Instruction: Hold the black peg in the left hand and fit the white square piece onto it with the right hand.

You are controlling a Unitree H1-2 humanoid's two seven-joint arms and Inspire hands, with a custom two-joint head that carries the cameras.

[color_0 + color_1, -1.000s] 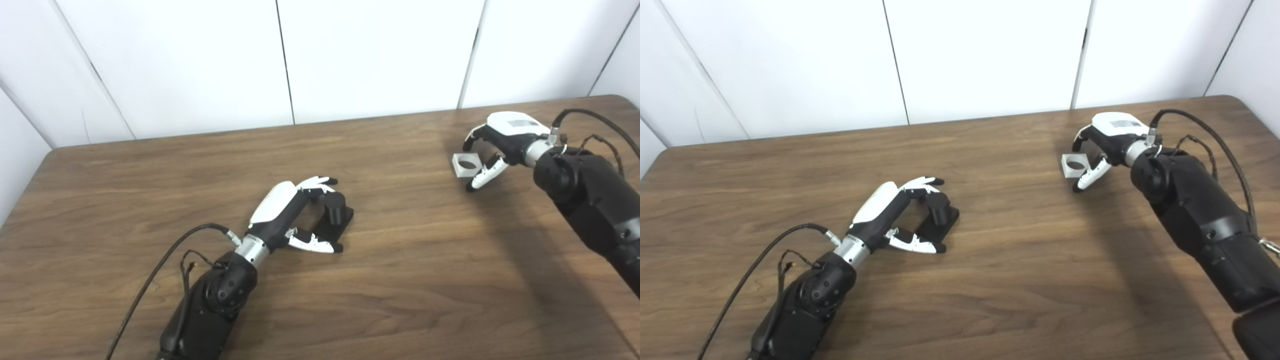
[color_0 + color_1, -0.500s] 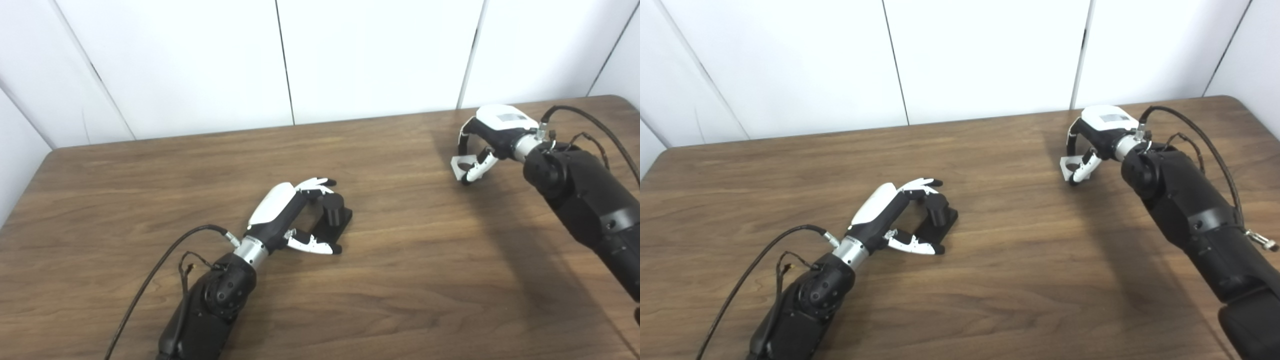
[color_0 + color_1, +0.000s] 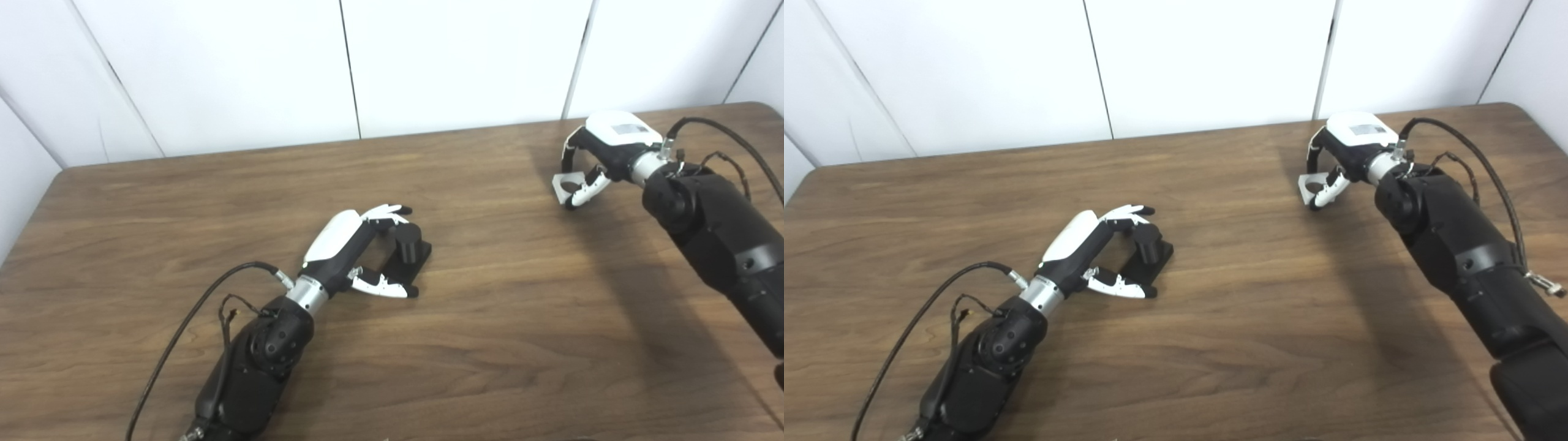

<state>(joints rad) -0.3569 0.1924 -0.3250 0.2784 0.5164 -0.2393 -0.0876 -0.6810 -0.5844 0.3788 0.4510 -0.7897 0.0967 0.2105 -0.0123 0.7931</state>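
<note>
Black against the brown wood, the black peg [image 3: 409, 240] stands upright on its flat dark base, near the middle of the surface [image 3: 490, 343], a little towards the left. The left hand [image 3: 361, 251] lies around it, fingers curved over the far side of the post and thumb stretched along the near edge of the base. Whether it truly grips or only brackets the piece cannot be told; it looks placed to steady the post so it stays vertical for the fitting.

Well apart, near the far right corner of the surface, the right hand [image 3: 591, 165] is closed on the white square piece [image 3: 566, 185], pinching it between thumb and fingers at one side. That side hold probably leaves the round hole clear to drop over the post.

The thumb crosses the square, so its hole is only partly seen, and it is unclear whether the piece rests on the wood or hangs just above it. The peg's base is half covered by the left hand, and both arms are cut off at the bottom edge.
</note>
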